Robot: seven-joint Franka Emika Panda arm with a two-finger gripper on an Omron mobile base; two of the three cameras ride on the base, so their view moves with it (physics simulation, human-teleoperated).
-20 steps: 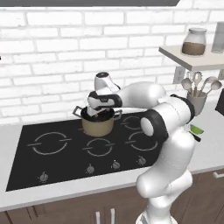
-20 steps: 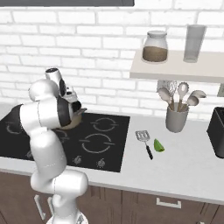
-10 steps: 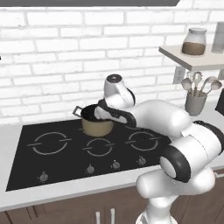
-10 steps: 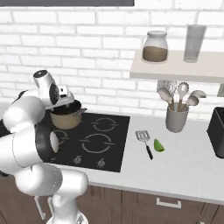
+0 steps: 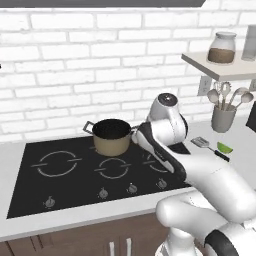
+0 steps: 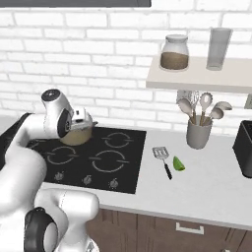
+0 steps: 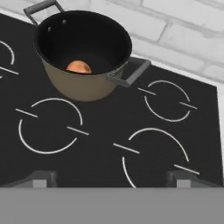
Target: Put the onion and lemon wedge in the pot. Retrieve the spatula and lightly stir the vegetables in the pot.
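1. Cooktop [image 5: 75, 175], black glass with four ring marks, covers the left of the counter [image 6: 211, 189]; it sits as it did a second ago, with the pot [image 5: 112, 136] on its back burner.
2. Arm: a second ago the hand hung right over the pot; it has since swung away to the robot's right and pulled back, so the pot now stands clear of it.
3. Pot, tan with a dark inside and two loop handles, stands upright, and the hand view looks down into it from one side.
4. Gripper [image 7: 111, 178]: its two dark tips show far apart at the bottom of the hand view, with nothing between them, hovering above the stove's front rings.
5. Spatula [image 6: 162, 159] lies untouched on the counter just right of the stove.
6. Lemon wedge [image 6: 179, 164], bright green, lies beside the spatula's handle, still outside the pot.
7. Onion [image 7: 78, 67], small and orange-red, rests on the pot's floor, so the first item seems delivered and the wedge looks like the next pickup.
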